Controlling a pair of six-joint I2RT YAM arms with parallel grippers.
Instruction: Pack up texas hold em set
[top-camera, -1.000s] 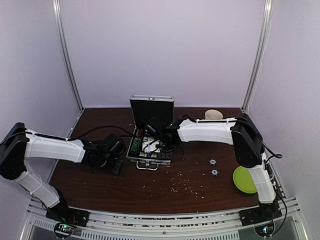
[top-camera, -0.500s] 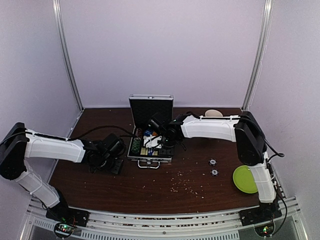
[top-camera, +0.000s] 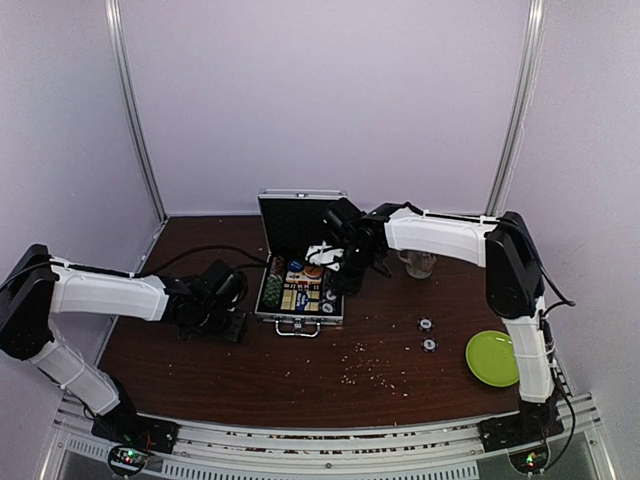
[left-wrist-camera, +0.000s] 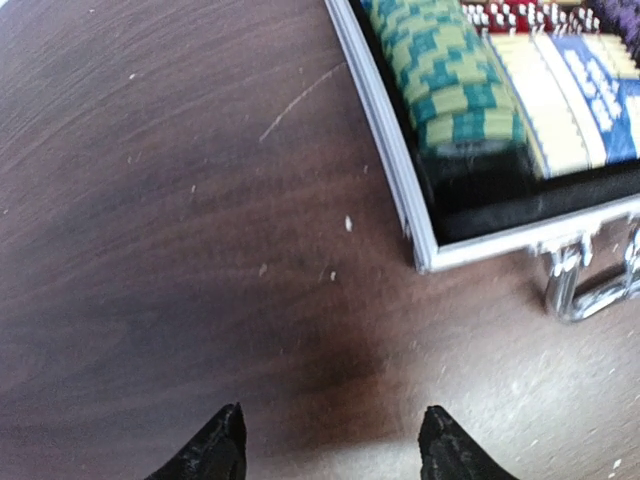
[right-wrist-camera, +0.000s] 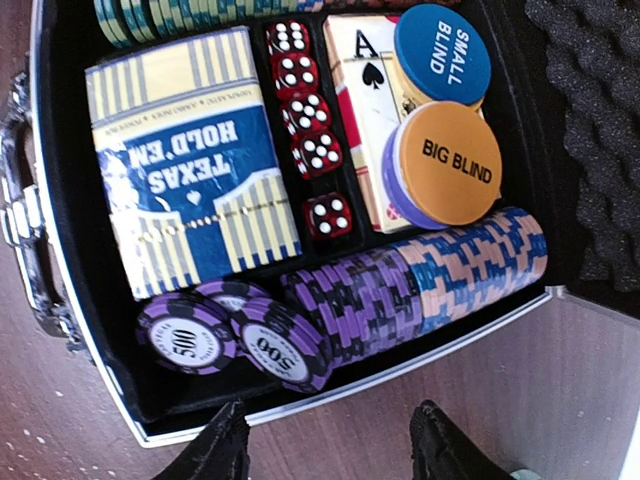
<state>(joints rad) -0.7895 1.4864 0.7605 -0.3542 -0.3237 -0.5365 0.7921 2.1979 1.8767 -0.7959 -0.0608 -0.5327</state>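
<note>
The silver case (top-camera: 297, 313) lies open, its lid (top-camera: 300, 214) upright. Inside, in the right wrist view, are the blue-cream card deck (right-wrist-camera: 190, 180), red dice (right-wrist-camera: 310, 130), a blue disc (right-wrist-camera: 442, 52), an orange disc (right-wrist-camera: 445, 165) and rows of purple chips (right-wrist-camera: 350, 305). Green chips (left-wrist-camera: 450, 80) fill the left row. My right gripper (right-wrist-camera: 330, 445) (top-camera: 349, 280) hangs open and empty just outside the case's right edge. On the table left of the case my left gripper (left-wrist-camera: 330, 440) (top-camera: 233, 325) is open and empty. Two loose chips (top-camera: 424, 324) (top-camera: 429, 344) lie to the right.
A mug (top-camera: 418, 262) stands right of the case behind my right arm. The lime green plate (top-camera: 490, 358) lies at the front right. Pale crumbs (top-camera: 370, 372) are scattered in front of the case. The case handle (left-wrist-camera: 590, 285) sticks out toward me.
My right gripper has pulled up and back out of the case, toward its right rear corner, which uncovers the mug. The left arm has barely moved.
</note>
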